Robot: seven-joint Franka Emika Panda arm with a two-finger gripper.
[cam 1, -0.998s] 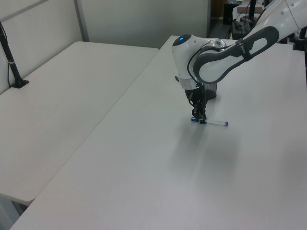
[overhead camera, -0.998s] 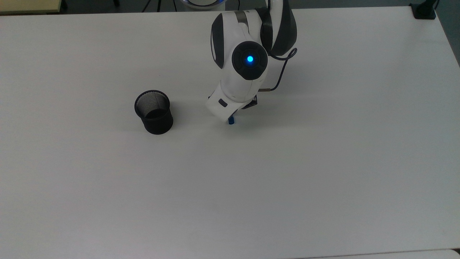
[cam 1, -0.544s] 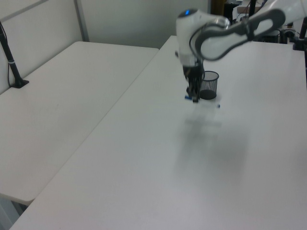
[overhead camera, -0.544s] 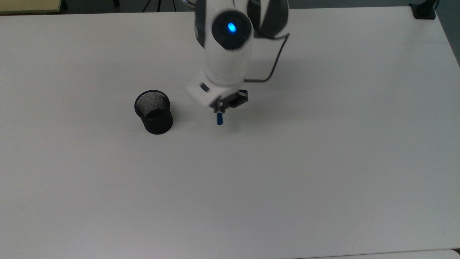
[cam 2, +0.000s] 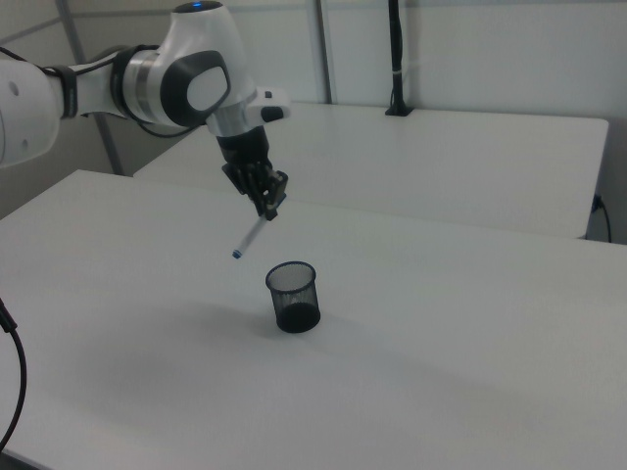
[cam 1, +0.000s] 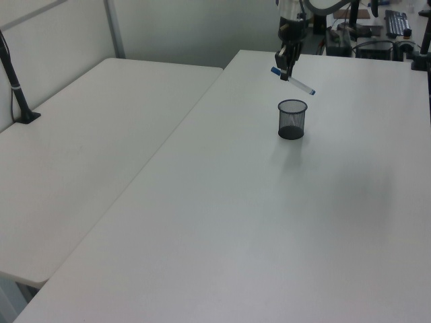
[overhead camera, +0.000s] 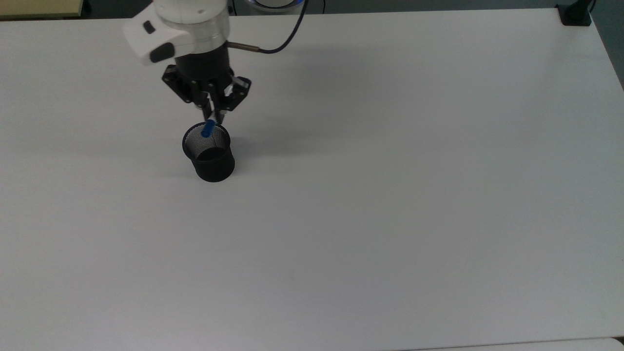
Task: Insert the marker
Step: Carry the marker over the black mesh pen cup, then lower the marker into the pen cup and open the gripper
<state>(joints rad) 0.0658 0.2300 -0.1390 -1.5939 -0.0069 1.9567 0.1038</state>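
Note:
The marker (overhead camera: pixel 208 127) hangs tilted in the air, with my gripper (overhead camera: pixel 213 113) shut on its white barrel. In the top view its blue end lies over the far rim of the black mesh cup (overhead camera: pixel 208 152). In the left view my gripper (cam 1: pixel 287 73) holds the marker (cam 1: pixel 301 85) well above the cup (cam 1: pixel 292 119), the barrel sloping down toward the left view's right. From the right view, the marker (cam 2: pixel 252 235) slants down from my gripper (cam 2: pixel 268 209) toward the right view's left, its low tip above and beside the cup (cam 2: pixel 292 296). The cup stands upright on the white table (overhead camera: pixel 390 219).
A second white table (cam 1: pixel 81 134) adjoins on the left view's left, with a black post (cam 1: pixel 17 87) clamped to it. The same black post (cam 2: pixel 395 59) rises from the far table in the right view. A black clamp (overhead camera: pixel 575 14) sits at the table's top-right corner.
My gripper has lifted the marker off the table and carried it toward the top view's left and up, from the table's middle to above the cup.

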